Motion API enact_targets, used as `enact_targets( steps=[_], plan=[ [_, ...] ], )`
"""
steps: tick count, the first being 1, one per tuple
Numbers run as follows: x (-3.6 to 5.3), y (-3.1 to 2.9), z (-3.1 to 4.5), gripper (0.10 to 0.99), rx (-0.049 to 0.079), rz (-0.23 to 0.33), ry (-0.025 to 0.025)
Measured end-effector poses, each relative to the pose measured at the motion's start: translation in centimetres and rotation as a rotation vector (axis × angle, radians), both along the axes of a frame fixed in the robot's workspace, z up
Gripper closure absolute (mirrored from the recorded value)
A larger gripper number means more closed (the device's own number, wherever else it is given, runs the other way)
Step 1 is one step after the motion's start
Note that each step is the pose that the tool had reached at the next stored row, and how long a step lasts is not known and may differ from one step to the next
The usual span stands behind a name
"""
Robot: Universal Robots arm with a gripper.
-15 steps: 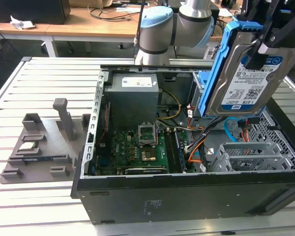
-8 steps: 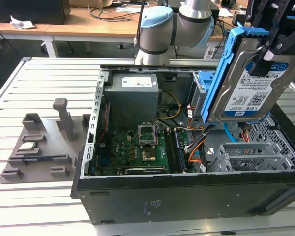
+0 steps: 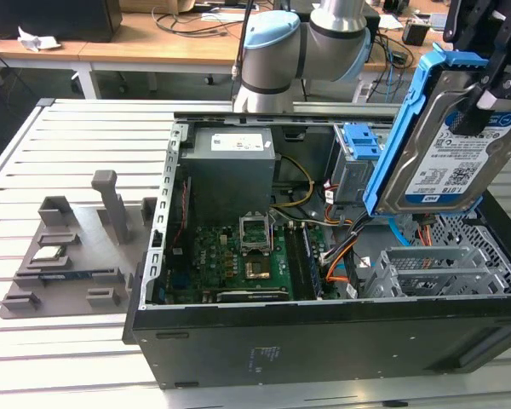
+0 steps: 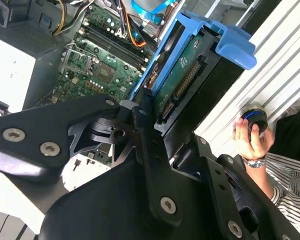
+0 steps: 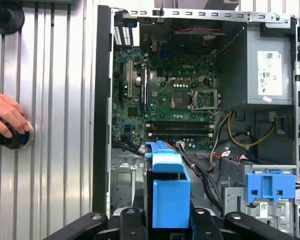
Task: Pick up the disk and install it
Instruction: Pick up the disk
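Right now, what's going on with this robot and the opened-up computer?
The arm's gripper is shut on the disk, a hard drive in a blue caddy. It holds the disk tilted in the air above the open computer case, close to the grey drive cage with the blue latch. The drive is not yet seated in anything. Beside the case, a person's hand rests on a round black knob on the slatted table.
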State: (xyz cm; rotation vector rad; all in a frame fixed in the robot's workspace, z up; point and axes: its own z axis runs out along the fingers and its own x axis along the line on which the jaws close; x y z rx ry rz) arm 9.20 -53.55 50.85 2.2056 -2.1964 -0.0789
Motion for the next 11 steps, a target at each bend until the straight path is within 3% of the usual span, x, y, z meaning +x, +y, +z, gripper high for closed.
enact_targets(
  steps=[11],
  plan=[
    [0.93, -0.02, -0.40, 0.722, -0.001, 0.000, 0.0001]
  ],
)
